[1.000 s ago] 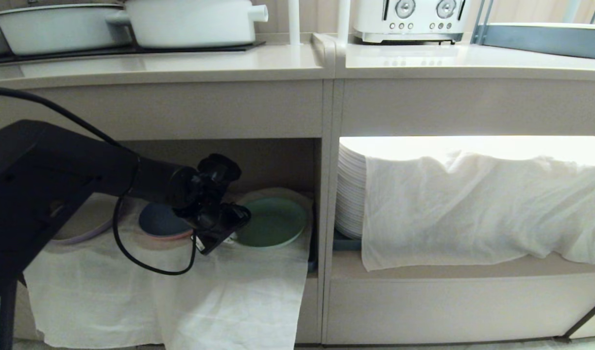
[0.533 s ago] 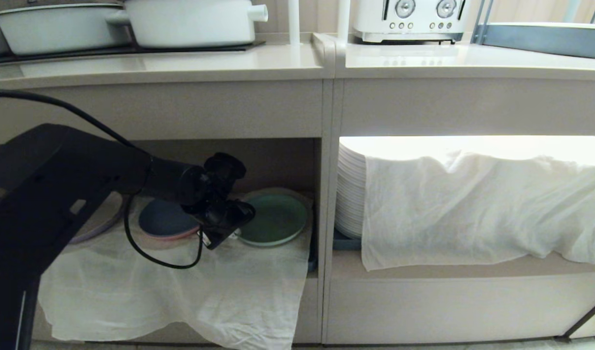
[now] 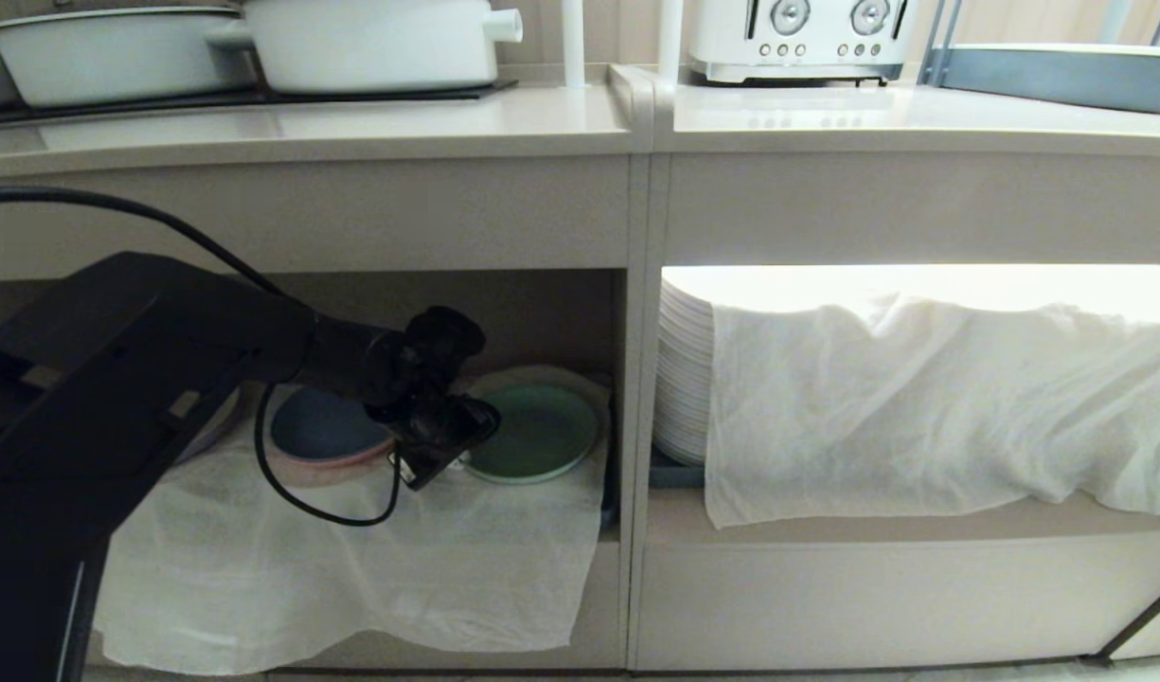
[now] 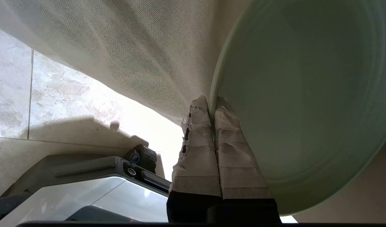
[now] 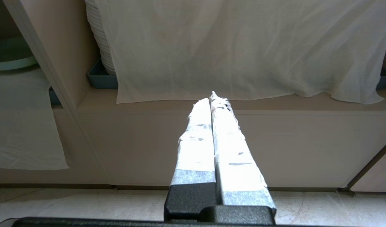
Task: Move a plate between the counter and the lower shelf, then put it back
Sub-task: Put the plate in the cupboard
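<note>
Pinching the plate (image 4: pixel 300 104) rim with the left gripper (image 4: pixel 211 105), the plate still resting on the lower shelf (image 3: pixel 518 313).

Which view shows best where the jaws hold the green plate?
Left wrist view: the left gripper pinches the plate at its rim. Head view: wrist hides the grip. Right wrist view: a sliver.

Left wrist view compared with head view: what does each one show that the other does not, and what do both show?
Only the left wrist view shows the left gripper shut on the rim of the plate, plus the tiled floor. Only the head view shows the counter, white pots, toaster, blue plate and white plate stack. Both show the plate and the gauzy cloth on the lower shelf.
</note>
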You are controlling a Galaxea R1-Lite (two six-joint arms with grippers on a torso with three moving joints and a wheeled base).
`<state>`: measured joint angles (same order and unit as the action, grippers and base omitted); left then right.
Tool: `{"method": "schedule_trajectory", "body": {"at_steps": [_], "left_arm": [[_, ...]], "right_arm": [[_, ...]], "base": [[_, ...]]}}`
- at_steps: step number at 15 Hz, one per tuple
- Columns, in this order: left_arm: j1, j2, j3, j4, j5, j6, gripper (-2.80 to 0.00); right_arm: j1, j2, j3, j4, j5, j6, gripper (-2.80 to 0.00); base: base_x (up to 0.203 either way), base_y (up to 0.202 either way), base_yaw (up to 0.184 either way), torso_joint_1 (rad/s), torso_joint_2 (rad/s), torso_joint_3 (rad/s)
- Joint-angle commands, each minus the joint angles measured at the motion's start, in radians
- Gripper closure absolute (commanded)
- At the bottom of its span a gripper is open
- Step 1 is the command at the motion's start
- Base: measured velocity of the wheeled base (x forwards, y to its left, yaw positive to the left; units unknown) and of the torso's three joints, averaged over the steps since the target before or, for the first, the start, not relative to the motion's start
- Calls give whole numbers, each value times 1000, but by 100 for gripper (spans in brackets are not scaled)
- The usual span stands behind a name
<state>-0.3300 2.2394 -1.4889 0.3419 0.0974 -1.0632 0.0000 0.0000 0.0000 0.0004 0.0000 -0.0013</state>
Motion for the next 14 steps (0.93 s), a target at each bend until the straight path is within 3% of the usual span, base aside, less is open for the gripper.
{"method": "schedule_trajectory", "body": {"at_steps": [1,14], "left_arm": [[0,11,-12,2,0,-6,0],[2,50,-62,2,4,-4,0]], "right_arm": [[0,0,0,0,0,0,0],[0,0,0,0,0,0,0]], "base": [[0,0,0,0,0,0],[0,0,0,0,0,0]]}}
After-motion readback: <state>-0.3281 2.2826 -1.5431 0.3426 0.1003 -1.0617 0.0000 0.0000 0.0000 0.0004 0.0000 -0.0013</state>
